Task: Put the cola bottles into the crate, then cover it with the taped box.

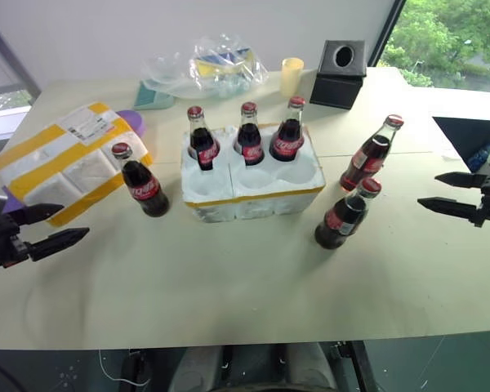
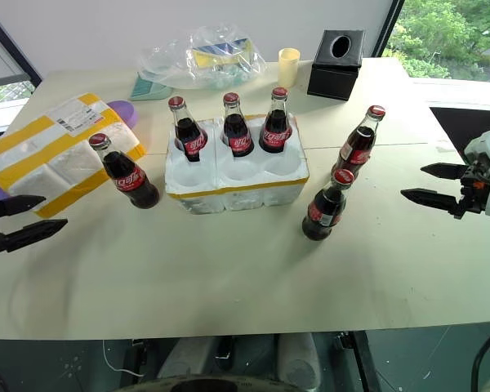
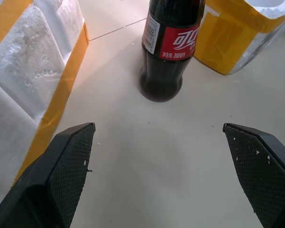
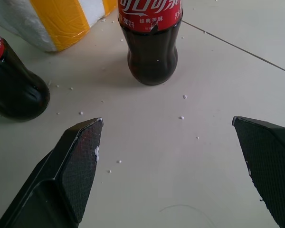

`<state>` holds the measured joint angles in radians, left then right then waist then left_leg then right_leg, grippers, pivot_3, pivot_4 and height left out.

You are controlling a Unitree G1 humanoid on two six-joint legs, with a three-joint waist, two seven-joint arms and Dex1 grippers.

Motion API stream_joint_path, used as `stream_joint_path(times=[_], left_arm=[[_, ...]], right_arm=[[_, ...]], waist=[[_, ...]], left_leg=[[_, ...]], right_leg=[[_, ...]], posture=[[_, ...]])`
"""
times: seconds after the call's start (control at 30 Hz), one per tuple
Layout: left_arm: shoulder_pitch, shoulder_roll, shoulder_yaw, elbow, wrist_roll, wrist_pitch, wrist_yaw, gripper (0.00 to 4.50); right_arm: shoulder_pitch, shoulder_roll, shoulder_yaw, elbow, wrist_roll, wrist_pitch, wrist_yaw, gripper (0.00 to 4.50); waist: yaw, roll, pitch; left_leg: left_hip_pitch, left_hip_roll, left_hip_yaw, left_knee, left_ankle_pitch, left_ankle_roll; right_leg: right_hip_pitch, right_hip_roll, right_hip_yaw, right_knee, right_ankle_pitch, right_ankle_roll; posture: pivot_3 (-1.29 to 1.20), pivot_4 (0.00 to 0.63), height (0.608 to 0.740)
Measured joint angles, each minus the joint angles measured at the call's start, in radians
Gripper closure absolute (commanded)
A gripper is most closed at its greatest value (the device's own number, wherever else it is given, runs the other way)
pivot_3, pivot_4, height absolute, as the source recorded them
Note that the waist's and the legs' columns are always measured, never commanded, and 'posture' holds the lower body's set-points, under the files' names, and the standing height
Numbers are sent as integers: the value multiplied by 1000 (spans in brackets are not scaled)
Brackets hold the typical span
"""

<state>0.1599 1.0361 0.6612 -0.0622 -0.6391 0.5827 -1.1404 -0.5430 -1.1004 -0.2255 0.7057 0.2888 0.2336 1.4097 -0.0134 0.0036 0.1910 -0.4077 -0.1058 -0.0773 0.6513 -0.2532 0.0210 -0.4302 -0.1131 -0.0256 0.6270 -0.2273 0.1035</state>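
Both grippers, left (image 1: 55,226) and right (image 1: 445,193), hover at the table's (image 1: 229,286) side edges, fingers spread, empty; three cola bottles (image 1: 343,216) stand loose mid-table; three fill the crate's (image 1: 253,192) far wells; the taped box (image 1: 61,159) lies at the left edge.

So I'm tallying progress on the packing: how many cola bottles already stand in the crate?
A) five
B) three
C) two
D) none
B: three cola bottles fill the back row of the crate, its front wells are empty, and three more stand on the table: one to its left, two to its right.
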Motion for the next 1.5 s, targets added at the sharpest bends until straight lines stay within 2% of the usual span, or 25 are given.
stream_joint_path(times=[0.37, 0.67, 0.77, 0.87, 1.0, 1.3, 1.5], left_arm=[[-7, -1, 0, 3, 15, 13, 26, 0], [-61, -33, 0, -14, -27, 38, 35, 0], [-99, -52, -10, -25, -49, 49, 48, 0], [-157, -65, -59, -33, -49, 46, 60, 0], [-229, -115, -155, -9, -23, 27, 91, 0], [-302, -263, -281, 33, 51, -33, 208, 0], [-344, -295, -305, 37, 62, -46, 240, 0]], right_arm=[[-8, 24, 1, -7, 1, 7, -20, 24], [-18, 1, 1, -43, 30, 108, 14, 24], [-86, -64, 4, -117, 80, 231, 91, 24], [-188, -133, 4, -249, 165, 369, 171, 24], [-244, -134, 14, -374, 251, 496, 192, 24], [-206, -128, 12, -589, 367, 613, 176, 24], [-202, -129, -4, -640, 428, 655, 162, 24]], waist=[[1, 0, 0], [1, 1, 1], [1, 7, 4], [1, 7, 3], [1, 6, 3], [9, 6, 3], [14, 6, 3]], left_leg=[[0, 0, 0, 0, 0, 0], [0, 0, 0, 0, 1, -1], [0, 0, 1, 0, 1, -1], [0, 1, 0, -1, 0, -1], [-1, 0, 1, 0, 1, -1], [-2, 0, 1, 0, 1, -1], [-2, 0, 1, 1, 1, -1]], right_leg=[[0, 0, 0, 0, 1, 1], [-1, 0, 0, 1, 1, 2], [-1, 0, 0, 1, 1, 2], [-2, 1, 0, 1, 0, 1], [-2, 0, 0, 1, 1, 1], [-2, -1, 0, 1, 1, 1], [-2, -1, 0, 2, 1, 1]], posture=[[0, 150, 740], [0, 150, 740], [0, 150, 740], [0, 150, 740], [0, 150, 740], [0, 150, 740], [0, 150, 740]])
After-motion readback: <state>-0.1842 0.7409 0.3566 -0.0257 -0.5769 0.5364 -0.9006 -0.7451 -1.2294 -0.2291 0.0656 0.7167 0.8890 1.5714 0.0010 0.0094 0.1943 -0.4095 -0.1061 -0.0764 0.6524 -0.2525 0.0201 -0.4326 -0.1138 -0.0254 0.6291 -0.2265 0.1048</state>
